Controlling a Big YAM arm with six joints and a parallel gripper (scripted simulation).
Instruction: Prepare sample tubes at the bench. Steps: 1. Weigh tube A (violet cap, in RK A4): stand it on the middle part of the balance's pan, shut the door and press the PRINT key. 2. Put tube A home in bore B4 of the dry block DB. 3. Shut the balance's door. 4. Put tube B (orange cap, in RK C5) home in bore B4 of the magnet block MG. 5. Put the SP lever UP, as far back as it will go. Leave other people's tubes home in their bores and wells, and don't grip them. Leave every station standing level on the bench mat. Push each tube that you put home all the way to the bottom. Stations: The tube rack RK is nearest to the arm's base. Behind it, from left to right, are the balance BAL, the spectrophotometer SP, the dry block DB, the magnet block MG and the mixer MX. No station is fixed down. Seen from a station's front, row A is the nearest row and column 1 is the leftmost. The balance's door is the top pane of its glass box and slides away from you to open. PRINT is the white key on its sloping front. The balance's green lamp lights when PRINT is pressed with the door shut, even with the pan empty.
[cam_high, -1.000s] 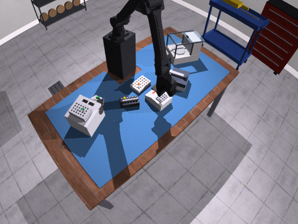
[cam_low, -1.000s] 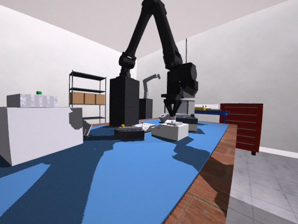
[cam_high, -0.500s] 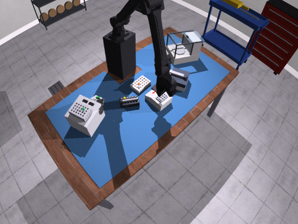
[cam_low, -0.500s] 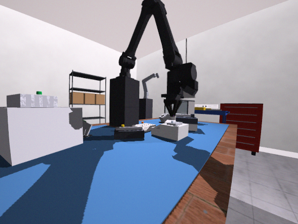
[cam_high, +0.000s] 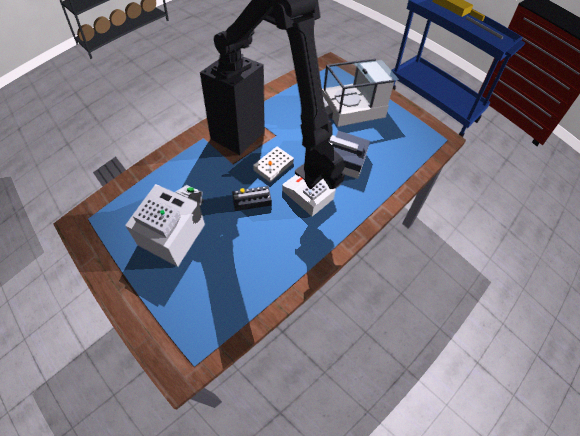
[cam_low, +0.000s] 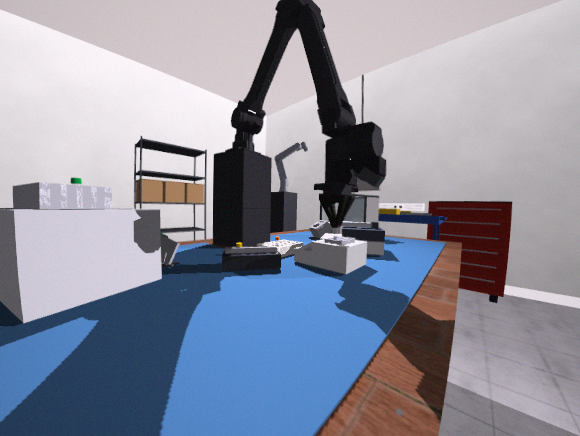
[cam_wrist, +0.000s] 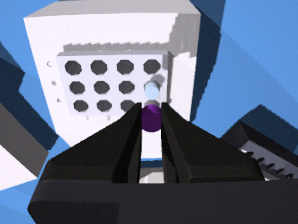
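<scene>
Bench mat under all stations. Balance at the far end, top door slid open, pan bare. Dry block DB sits below the gripper. Tube rack RK near the arm's base, orange-capped tube B in it. Jaws clamped on violet-capped tube A, light tip over column 4, around row B; depth unclear.

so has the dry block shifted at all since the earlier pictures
No, the dry block shows no visible shift either way against the table's wooden edge in the top and exterior views.
</scene>
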